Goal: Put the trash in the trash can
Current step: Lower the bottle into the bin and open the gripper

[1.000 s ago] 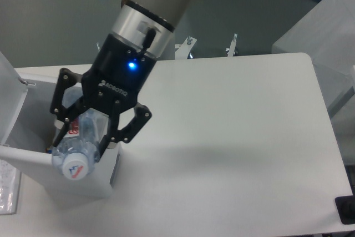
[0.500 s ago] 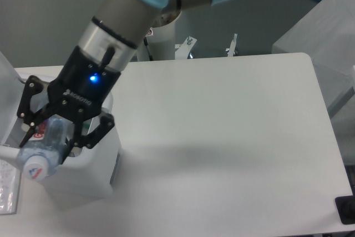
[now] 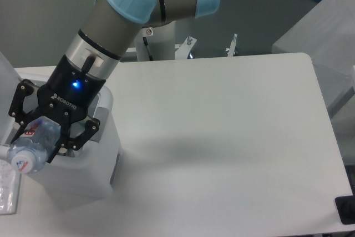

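Gripper (image 3: pixel 39 137) clamped on bottle (image 3: pixel 30 147), held tilted, cap end low, over the left side of the can (image 3: pixel 102 154). Wrapper not clearly visible; possibly already inside. Release only once bottle body sits fully inside the rim; cap end looks close to the can's left edge. Shift slightly inward over the can, lower, then let go.
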{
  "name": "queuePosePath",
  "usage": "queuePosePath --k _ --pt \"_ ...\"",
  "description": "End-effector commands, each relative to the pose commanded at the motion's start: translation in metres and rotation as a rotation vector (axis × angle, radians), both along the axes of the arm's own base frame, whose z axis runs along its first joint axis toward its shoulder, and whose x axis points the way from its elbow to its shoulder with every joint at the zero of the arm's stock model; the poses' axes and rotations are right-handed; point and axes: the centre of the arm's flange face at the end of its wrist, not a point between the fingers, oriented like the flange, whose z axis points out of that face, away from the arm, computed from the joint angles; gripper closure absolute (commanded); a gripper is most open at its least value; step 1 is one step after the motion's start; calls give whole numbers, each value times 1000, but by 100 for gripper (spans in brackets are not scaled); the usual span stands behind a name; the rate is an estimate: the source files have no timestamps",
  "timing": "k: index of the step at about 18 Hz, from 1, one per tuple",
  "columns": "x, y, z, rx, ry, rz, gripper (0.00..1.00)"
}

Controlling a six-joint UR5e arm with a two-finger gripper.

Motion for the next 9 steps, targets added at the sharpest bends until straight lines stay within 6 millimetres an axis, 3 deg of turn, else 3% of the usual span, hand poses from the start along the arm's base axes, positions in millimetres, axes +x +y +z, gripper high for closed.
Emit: queuePosePath --k 6,8,9 --pt "7 -20 -6 7 48 -36 0" --pt "-5 -29 0 24 90 -36 0" --pt "-22 -36 2 36 122 -27 0"
